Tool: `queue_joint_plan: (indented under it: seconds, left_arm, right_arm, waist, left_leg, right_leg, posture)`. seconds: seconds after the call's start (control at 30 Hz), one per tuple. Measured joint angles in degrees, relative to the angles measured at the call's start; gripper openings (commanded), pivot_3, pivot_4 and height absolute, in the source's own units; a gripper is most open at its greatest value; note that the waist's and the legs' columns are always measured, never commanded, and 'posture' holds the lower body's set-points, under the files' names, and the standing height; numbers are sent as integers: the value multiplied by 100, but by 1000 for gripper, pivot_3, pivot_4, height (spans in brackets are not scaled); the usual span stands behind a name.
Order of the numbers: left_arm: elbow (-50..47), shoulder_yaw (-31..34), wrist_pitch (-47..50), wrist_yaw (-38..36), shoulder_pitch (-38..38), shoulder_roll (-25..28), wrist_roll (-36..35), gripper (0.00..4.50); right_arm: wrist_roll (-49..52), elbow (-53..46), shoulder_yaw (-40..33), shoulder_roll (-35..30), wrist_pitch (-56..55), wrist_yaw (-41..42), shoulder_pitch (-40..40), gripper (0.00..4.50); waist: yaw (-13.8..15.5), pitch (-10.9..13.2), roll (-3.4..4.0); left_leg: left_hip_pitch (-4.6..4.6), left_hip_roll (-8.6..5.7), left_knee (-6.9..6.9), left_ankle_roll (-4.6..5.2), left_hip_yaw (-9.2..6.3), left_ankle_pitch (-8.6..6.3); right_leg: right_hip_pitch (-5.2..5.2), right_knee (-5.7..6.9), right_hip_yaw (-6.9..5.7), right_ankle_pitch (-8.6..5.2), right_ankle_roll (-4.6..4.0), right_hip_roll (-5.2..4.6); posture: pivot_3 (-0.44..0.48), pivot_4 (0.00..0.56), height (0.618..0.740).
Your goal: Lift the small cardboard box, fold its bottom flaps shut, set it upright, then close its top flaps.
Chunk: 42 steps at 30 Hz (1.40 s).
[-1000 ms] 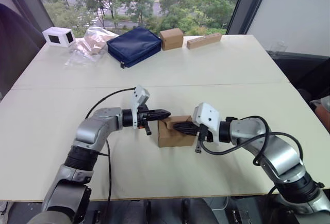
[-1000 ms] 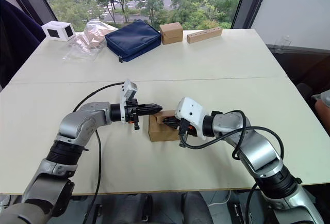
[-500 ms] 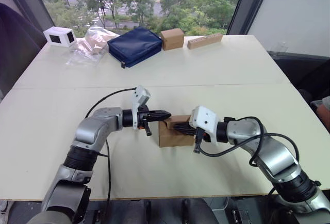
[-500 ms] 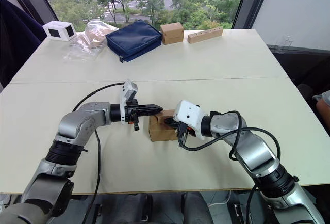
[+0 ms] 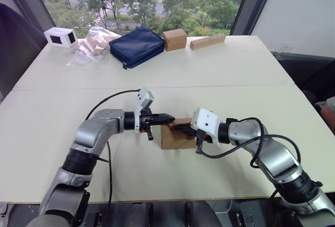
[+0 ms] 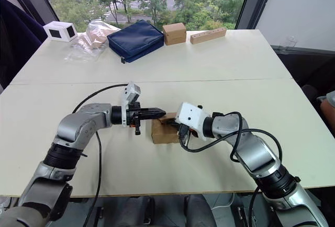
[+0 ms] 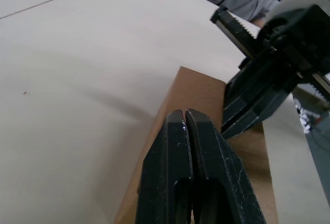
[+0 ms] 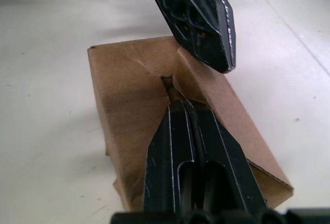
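Centre frame, the small light-brown corrugated cardboard box [image 5: 176, 135] sits upright on the pale worktop [image 5: 220, 70], so judging by that, only its top flaps remain. Both the left claw [image 5: 168, 116] and right claw [image 5: 175, 127] are pinched closed and empty, tips pressing the half-folded flaps down.

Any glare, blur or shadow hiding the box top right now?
Right wrist view: box top sharp and evenly lit, flap seam visible. Left wrist view: left claw close and soft-edged, the right claw behind it soft too. Left eye view: bright window behind, table evenly lit, no glare on the box.
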Motion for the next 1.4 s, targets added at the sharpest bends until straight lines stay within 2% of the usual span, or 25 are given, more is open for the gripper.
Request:
queue_joint_plan:
  seconds: [0.37,0.57,0.87,1.1,1.4]
  left_arm:
    - [11,-281,-777,-245,16,151,539,49]
    - [-2,-94,-494,-226,18,150,327,49]
    - [-789,122,-45,110,90,354,166,49]
    - [-811,-270,-209,356,99,195,530,49]
    - [-703,-577,-746,211,237,254,899,49]
  right_arm:
    - [601,-259,-609,-123,479,142,85,0]
    - [809,-210,-936,-57,524,-8,73,0]
    - [684,163,-781,159,271,-206,-44,0]
    - [489,327,-455,158,141,-130,-129,0]
    - [122,494,-264,147,-115,-117,-61,0]
  waist:
    - [-3,0,0]
    - [-8,0,0]
    - [-4,1,-2]
    - [-7,2,-2]
    - [-6,1,-1]
  left_leg:
    - [5,1,0,1,0,-1]
    - [5,1,0,2,-1,-1]
    - [3,2,0,1,0,-1]
    - [3,2,-1,1,0,-1]
    - [5,3,0,1,0,-1]
  right_leg:
    - [8,-3,-1,0,0,1]
    - [7,-2,-1,0,0,2]
    - [5,-2,0,0,0,1]
    - [4,-3,0,0,0,3]
    - [8,-2,0,0,0,5]
  posture:
    - [0,150,740]
    - [0,150,740]
    - [0,150,740]
    - [0,150,740]
    - [0,150,740]
